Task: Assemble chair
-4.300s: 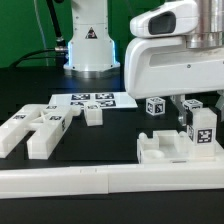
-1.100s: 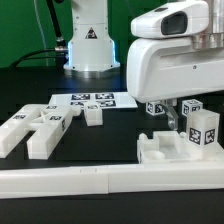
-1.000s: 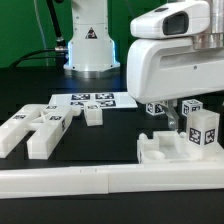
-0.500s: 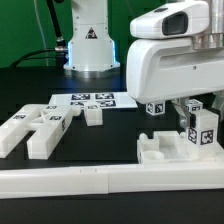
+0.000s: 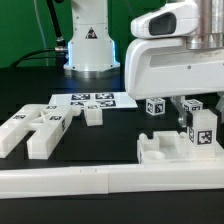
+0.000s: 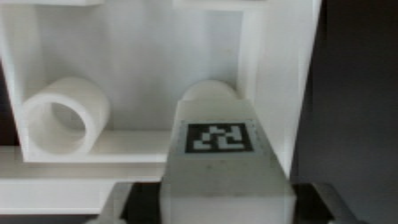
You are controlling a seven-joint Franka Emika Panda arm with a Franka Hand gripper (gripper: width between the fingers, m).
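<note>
The chair is in loose white tagged pieces. My gripper (image 5: 203, 110) hangs under the big white hand at the exterior view's right and is shut on an upright tagged post (image 5: 203, 131). That post stands at the right end of a blocky white slab piece (image 5: 160, 150). In the wrist view the post (image 6: 222, 140) fills the gap between my gripper's (image 6: 222, 208) fingers, and the slab piece (image 6: 63, 115) with its round opening lies beyond. A tagged cube (image 5: 155, 106) sits behind the slab. Two more chair pieces (image 5: 22, 130) (image 5: 47, 135) (image 5: 92, 115) lie at the left.
The marker board (image 5: 92, 100) lies flat at the back, in front of the arm's base (image 5: 88, 45). A long white border rail (image 5: 90, 182) runs across the front of the black table. My hand hides much of the right rear.
The jaws have stayed closed on the tagged post over the last second. The hand now sits at the same height as half a second ago. The other pieces have not moved.
</note>
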